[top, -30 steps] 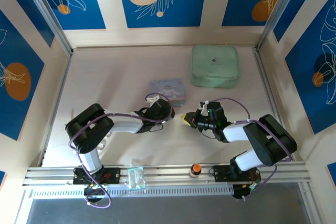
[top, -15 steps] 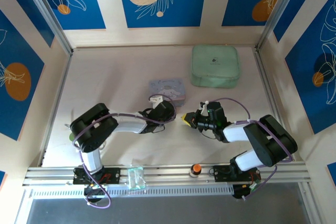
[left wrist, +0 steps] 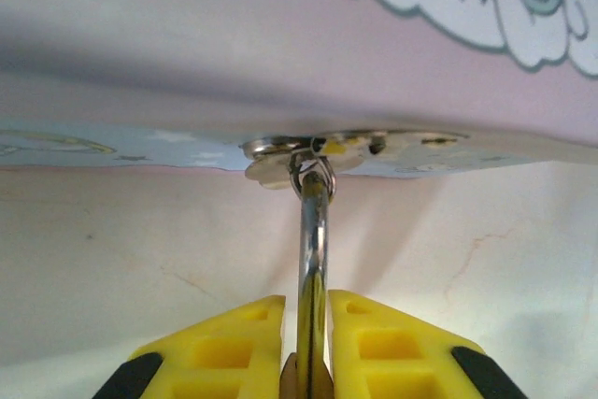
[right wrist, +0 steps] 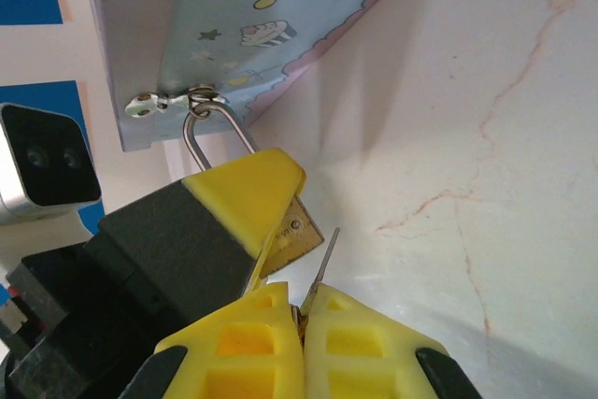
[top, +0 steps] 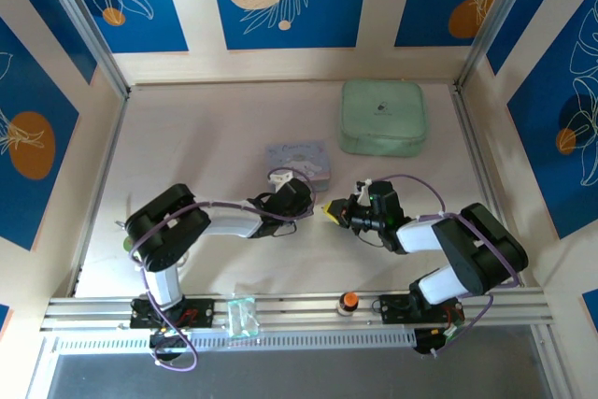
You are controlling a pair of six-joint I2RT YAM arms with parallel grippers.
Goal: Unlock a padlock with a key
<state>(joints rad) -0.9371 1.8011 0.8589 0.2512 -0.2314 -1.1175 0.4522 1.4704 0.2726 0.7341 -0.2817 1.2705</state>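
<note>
L jaws clamp padlock (right wrist: pixel 301 230), R jaws (prob) key (right wrist: pixel 324 254)

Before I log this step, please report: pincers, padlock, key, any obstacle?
Left pincer shut on padlock. Right pincer shut on key, tip close to padlock. Padlock hooked through tin's clasp. Nothing between.

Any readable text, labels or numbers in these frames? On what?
None legible.
green case: small dark mark on lid, too small to read.
blue tin: cartoon clouds and stars, no words.
padlock: brass body, no readable stamp.
</note>
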